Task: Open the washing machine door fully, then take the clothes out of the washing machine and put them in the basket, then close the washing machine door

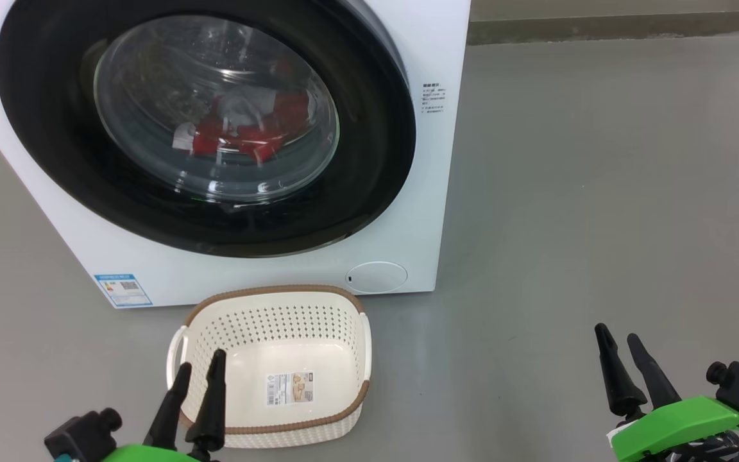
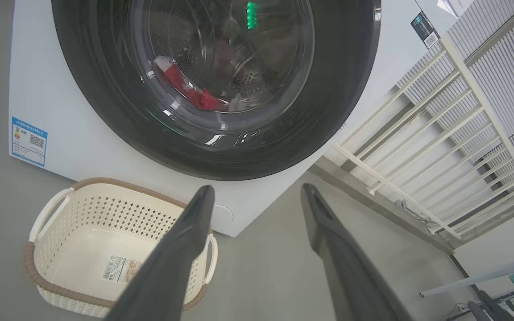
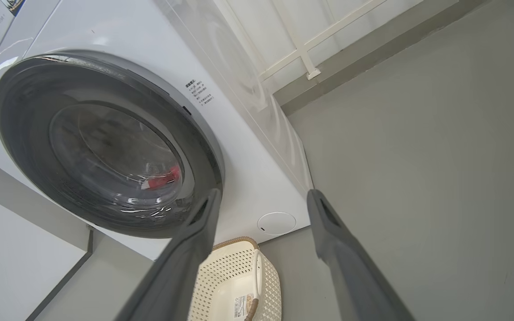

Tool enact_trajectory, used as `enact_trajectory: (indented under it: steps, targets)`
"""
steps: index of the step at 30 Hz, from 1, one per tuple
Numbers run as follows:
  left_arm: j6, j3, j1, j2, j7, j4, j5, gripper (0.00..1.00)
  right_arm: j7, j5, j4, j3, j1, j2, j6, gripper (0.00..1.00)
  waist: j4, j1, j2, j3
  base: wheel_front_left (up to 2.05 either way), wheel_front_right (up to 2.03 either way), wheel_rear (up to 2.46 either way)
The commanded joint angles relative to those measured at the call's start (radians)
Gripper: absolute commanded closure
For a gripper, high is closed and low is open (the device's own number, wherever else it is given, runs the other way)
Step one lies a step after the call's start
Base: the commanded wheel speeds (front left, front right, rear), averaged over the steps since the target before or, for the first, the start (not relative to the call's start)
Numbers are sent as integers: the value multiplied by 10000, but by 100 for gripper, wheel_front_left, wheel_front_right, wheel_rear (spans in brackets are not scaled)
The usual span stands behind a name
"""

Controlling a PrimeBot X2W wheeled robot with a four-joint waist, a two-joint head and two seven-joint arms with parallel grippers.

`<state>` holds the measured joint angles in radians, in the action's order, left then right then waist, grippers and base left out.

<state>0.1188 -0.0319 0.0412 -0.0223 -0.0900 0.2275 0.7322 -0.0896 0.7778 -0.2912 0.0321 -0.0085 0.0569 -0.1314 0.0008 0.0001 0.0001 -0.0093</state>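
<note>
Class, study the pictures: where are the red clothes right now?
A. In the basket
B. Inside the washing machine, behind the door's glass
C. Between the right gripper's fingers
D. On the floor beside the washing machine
B: the clothes show through the glass window of the washing machine door, while the basket holds just a paper label.

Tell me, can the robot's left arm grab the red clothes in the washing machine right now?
Probably not yet. The washing machine door covers the opening, so its glass stands between the open left gripper and the clothes.
</note>
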Motion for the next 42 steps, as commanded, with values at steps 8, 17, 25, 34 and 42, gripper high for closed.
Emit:
enact_trajectory:
  steps: [8, 17, 25, 34, 42]
  targets:
    - [-214, -43, 270, -226, -349, -134, -1426, 0, -367, -1358, 99, -246, -292, 157, 5, 0, 2, 0, -1, -49, 0, 0, 0]
    - [-404, -258, 271, -300, -616, -27, -2613, 0, -631, -2555, 3, -303, -261, 100, 5, 0, 6, 0, -1, -101, 0, 0, 0]
    - [-520, -360, 310, -336, -824, 135, -3406, 0, -837, -3396, -94, -330, -287, 81, 6, 0, 4, -1, -1, -121, 0, 0, 0]
    - [-681, -407, 356, -329, -1092, 440, -4207, 0, -1102, -4449, -185, -271, -265, 23, 6, 0, 32, -1, -1, -160, 0, 0, 0]
    - [-814, -398, 436, -314, -1328, 610, -4816, 0, -1336, -5296, -220, -169, -242, -32, 7, 0, 38, -1, -1, -167, 0, 0, 0]
